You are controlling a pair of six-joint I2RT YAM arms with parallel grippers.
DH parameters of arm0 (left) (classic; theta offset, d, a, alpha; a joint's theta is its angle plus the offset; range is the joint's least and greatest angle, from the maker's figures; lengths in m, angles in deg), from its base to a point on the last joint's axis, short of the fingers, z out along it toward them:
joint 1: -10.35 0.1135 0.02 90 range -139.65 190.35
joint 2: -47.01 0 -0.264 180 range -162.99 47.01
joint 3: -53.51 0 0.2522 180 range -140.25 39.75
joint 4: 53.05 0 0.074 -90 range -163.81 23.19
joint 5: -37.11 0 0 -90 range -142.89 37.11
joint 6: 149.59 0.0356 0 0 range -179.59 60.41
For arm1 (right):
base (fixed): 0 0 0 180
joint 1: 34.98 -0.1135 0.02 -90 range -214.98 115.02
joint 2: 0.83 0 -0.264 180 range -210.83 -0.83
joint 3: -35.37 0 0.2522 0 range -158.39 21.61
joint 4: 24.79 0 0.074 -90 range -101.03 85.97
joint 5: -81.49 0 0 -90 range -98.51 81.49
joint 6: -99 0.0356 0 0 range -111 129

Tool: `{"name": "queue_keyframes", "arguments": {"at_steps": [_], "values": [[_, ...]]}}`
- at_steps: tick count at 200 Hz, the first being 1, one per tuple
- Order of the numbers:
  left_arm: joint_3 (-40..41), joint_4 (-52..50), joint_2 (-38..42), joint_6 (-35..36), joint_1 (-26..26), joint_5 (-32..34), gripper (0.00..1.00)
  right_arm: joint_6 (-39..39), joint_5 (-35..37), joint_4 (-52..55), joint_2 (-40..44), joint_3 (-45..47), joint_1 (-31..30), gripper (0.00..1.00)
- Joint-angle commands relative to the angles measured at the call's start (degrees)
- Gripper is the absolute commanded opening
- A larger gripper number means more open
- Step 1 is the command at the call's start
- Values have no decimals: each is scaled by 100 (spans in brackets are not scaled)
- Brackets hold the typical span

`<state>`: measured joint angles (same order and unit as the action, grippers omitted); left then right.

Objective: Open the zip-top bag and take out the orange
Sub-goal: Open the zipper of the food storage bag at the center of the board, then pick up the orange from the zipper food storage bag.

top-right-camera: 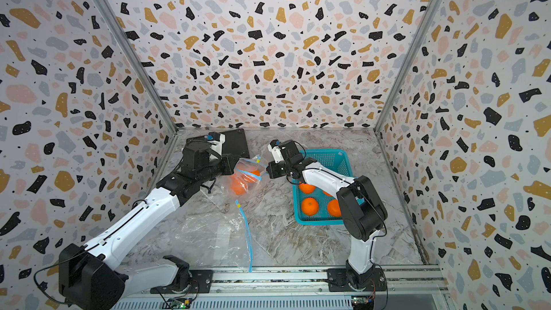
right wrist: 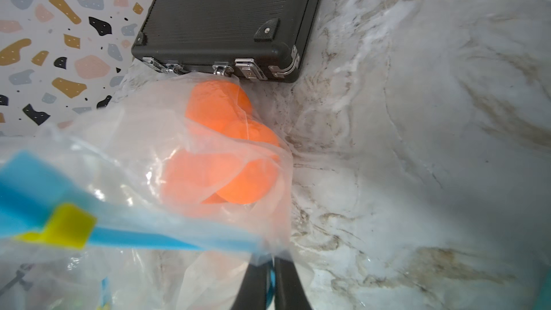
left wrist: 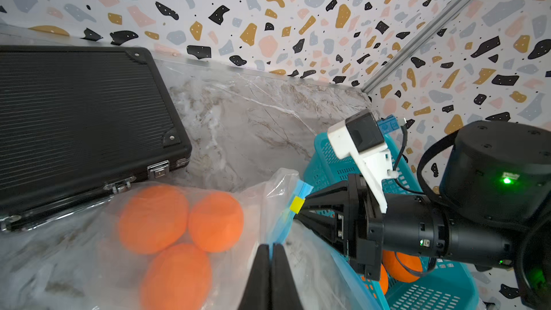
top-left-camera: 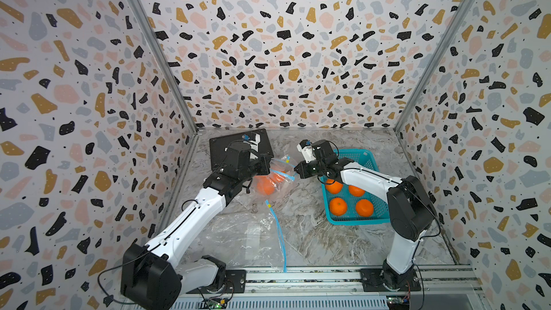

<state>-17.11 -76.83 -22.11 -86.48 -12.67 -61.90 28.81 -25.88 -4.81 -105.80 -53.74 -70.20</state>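
Just in front of the black case (left wrist: 83,108), near its latches: the zip-top bag (top-left-camera: 277,174) with three oranges (left wrist: 179,228) inside. Left gripper (left wrist: 269,246) with jaws fully together on the bag's rim. Right gripper (right wrist: 269,260) closed as well, pinching the blue zip strip (right wrist: 149,234) close to the yellow slider (right wrist: 68,225). Farther from the case, beyond the bag, a teal basket (top-left-camera: 354,156).

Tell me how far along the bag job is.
Looks done: four oranges sit in the teal plastic basket, and an empty clear bag lies flat. In hand: left gripper and right gripper are both shut on the mouth of the clear plastic zip-top bag. Left: parting its blue zip strip, then lifting out the three oranges inside.
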Motion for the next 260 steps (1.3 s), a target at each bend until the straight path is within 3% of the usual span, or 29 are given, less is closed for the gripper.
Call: {"name": "queue_keyframes", "arguments": {"at_steps": [1,15,52,79,96,134,156,172,201,224,260], "values": [[204,307,202,-110,88,142,0,-276,625,617,17,-77,68,12],[335,520,150,-158,88,-194,0,-622,480,324,270,47,13,28],[337,720,-65,-236,3,-623,0,-1114,-128,-273,1121,340,-11,47],[283,739,-33,-211,-60,-635,0,-1289,-932,-600,1174,248,-11,40],[233,712,-26,-234,-95,-664,0,-1300,-1272,-436,890,-67,-11,28],[182,836,-233,-315,-130,-795,0,-671,-2326,-1236,274,-43,-160,17],[73,931,-378,-356,-212,-994,0,-1121,-1874,-654,-132,-446,-506,18],[78,975,-336,-398,-237,-987,0,-841,-1631,-538,-550,-699,-539,19],[91,748,-170,-276,-214,-726,0,-513,-822,-943,-809,-356,-534,27],[201,1032,-169,-446,-108,-1104,0,-477,-544,-805,-975,-405,-530,32],[134,964,-299,-461,-67,-1044,0,-366,-348,-965,-937,-147,-530,40]]}}
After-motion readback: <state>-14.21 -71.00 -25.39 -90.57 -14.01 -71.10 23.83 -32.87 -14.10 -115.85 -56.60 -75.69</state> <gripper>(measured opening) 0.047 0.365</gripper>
